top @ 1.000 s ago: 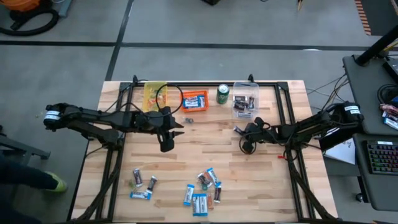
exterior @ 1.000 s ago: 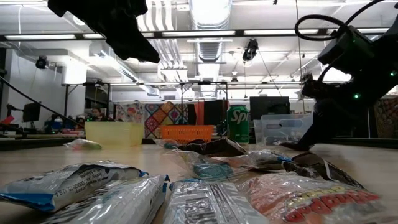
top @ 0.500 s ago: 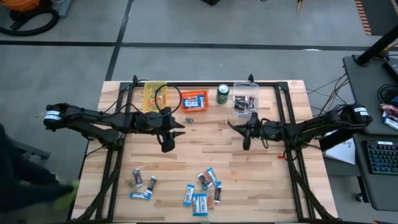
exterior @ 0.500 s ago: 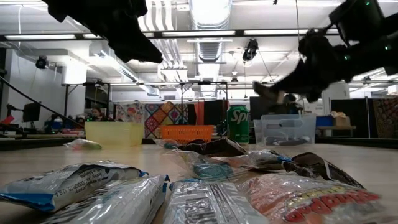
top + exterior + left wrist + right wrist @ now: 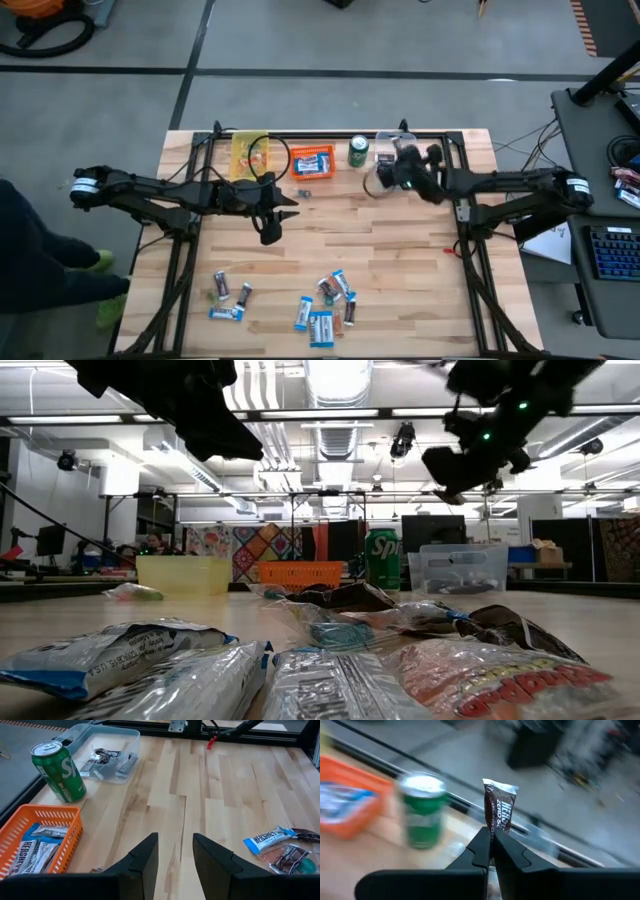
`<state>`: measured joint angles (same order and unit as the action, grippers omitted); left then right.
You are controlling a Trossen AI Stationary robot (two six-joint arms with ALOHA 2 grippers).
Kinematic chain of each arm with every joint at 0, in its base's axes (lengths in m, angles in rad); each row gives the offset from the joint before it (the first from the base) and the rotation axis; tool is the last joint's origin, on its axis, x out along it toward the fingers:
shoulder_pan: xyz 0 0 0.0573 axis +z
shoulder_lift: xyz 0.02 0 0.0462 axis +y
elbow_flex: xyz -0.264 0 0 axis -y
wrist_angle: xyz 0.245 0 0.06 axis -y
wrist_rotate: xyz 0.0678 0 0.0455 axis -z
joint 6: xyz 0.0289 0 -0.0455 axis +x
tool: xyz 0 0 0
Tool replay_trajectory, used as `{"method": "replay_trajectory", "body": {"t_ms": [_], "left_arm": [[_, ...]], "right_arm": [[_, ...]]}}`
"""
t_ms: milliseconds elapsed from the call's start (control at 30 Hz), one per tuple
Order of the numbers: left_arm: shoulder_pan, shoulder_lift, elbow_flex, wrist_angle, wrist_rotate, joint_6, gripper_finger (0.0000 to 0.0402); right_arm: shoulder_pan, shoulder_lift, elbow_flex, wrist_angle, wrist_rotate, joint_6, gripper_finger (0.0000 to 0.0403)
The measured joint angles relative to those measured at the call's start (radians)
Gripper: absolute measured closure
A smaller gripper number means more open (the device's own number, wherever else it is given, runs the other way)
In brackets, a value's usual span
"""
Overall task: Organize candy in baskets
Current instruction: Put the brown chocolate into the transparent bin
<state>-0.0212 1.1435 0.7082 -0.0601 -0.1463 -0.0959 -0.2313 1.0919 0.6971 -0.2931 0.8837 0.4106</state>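
Grey floor [image 5: 330, 95], wood table [image 5: 330, 240] — strip lights [image 5: 335, 380]

Table [image 5: 330, 240]: pale wood planks, matt, visible grain. Frame [image 5: 440, 133] at table's far edge: black metal. Clear bin [image 5: 100, 740]: smooth translucent plastic. Orange basket [image 5: 37, 837]: perforated plastic. Soda can [image 5: 59, 764]: glossy green metal. Hershey's mini bar [image 5: 499, 810]: shiny dark brown crimped wrapper. Right gripper [image 5: 491, 851] fingers [image 5: 512, 856]: matt black plastic.

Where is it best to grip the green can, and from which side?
Probably around the can's round side wall, coming level from the open table side. It stands upright, with the orange basket and clear basket close on its flanks.
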Motion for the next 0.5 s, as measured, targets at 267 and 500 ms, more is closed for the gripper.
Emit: {"method": "replay_trajectory", "body": {"t_ms": [267, 500], "left_arm": [[0.000, 0.000, 0.000, -0.001, 0.000, -0.019, 0.0296], [0.000, 0.000, 0.000, -0.015, 0.000, -0.030, 0.0297]], "right_arm": [[-0.222, 0.137, 0.078, -0.128, -0.203, 0.069, 0.0391], [-0.267, 0.203, 0.078, -0.117, -0.264, 0.068, 0.0342]]}}
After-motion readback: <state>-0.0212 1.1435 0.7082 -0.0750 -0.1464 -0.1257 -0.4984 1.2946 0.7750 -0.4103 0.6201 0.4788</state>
